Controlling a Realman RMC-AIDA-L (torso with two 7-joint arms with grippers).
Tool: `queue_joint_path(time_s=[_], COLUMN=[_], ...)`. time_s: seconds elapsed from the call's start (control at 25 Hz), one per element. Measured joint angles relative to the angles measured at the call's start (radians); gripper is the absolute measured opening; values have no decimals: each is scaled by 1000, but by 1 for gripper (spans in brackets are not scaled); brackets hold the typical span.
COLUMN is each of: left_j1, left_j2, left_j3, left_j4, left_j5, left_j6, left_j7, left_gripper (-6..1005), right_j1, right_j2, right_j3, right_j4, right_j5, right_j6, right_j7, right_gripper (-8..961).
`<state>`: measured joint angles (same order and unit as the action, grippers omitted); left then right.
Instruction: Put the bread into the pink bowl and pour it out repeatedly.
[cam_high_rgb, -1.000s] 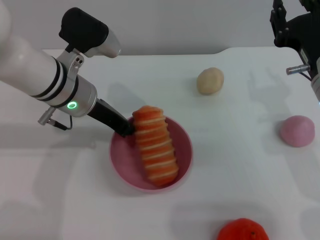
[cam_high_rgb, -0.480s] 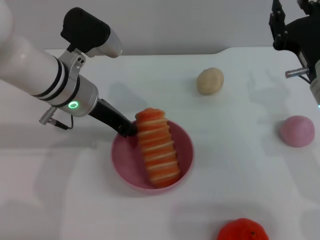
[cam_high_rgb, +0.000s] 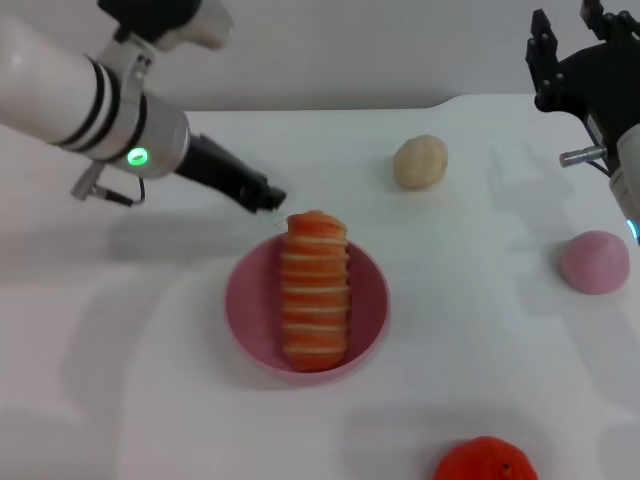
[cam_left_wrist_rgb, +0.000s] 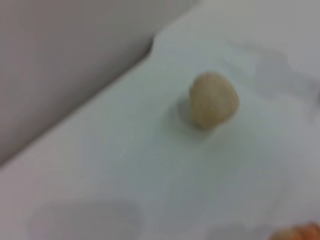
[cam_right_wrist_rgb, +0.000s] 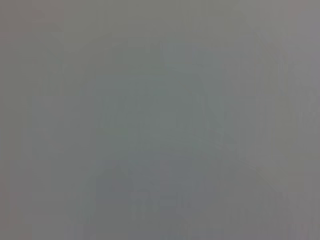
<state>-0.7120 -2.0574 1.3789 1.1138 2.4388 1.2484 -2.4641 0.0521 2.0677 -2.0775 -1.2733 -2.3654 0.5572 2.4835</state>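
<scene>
- Lying inside the bowl, the bread rests with its long axis running away from the robot toward the far edge of the table; its far end pokes up over the bowl's far rim.
- The left gripper hangs above the table just beyond and to the robot's left of that far end, close to it but not touching bread or bowl, and holds nothing.
- Whether its fingers are parted or together cannot be told; they show only as a dark tip.
- From the left gripper, the bowl lies nearer the robot and slightly to the right, and its far-left rim is the closest free edge.
- The right gripper sits high at the far right, well apart from the bowl, fingers spread and empty; the left arm is by far the nearer.
- Judged from this, the bread is in, and the left gripper has just let go of the rim: it withdraws next, leaving the bowl on the table.
- A beige lump, a pink lump and an orange fruit lie well apart from the bowl.
</scene>
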Motion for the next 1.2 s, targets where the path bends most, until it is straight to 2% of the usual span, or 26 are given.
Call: queue_joint_path(time_s=[0.12,0.28,0.36,0.48,0.52,0.6,0.76,0.96,1.04,1.12,1.2], left_j1=[32,50,102,115,171,218,308,416,429,473,478], left_j2=[0,-2,-3,-2,-2,-3,-1,-2,-2,-3,-3], left_j3=[-21,-25,-19,-17,-13,3,67,208,233,326,339], left_j4=[114,157,248,262,305,318,324,326,326,326,326], left_j5=[-5,-8,-52,-69,-153,-233,-392,-632,-666,-783,-797], left_j6=[-36,-62,-155,-178,-284,-372,-550,-804,-842,-992,-1014], left_j7=[0,-1,7,12,54,104,232,482,518,648,665], left_gripper=[287,287,287,287,287,287,287,287,287,287,287], right_j1=[0,0,0,0,0,0,2,6,6,7,8], right_j2=[0,0,0,0,0,0,0,0,0,1,1], right_j3=[-2,-3,-4,-8,-10,-13,-13,-12,-11,-10,-8], right_j4=[5,11,13,14,14,15,17,17,17,17,17], right_j5=[0,0,0,0,0,0,0,3,6,6,7], right_j6=[0,0,-1,0,0,-1,-1,-7,-7,-8,-8], right_j7=[0,0,0,0,0,0,0,0,0,4,18], right_gripper=[443,443,443,444,444,444,443,443,444,444,444])
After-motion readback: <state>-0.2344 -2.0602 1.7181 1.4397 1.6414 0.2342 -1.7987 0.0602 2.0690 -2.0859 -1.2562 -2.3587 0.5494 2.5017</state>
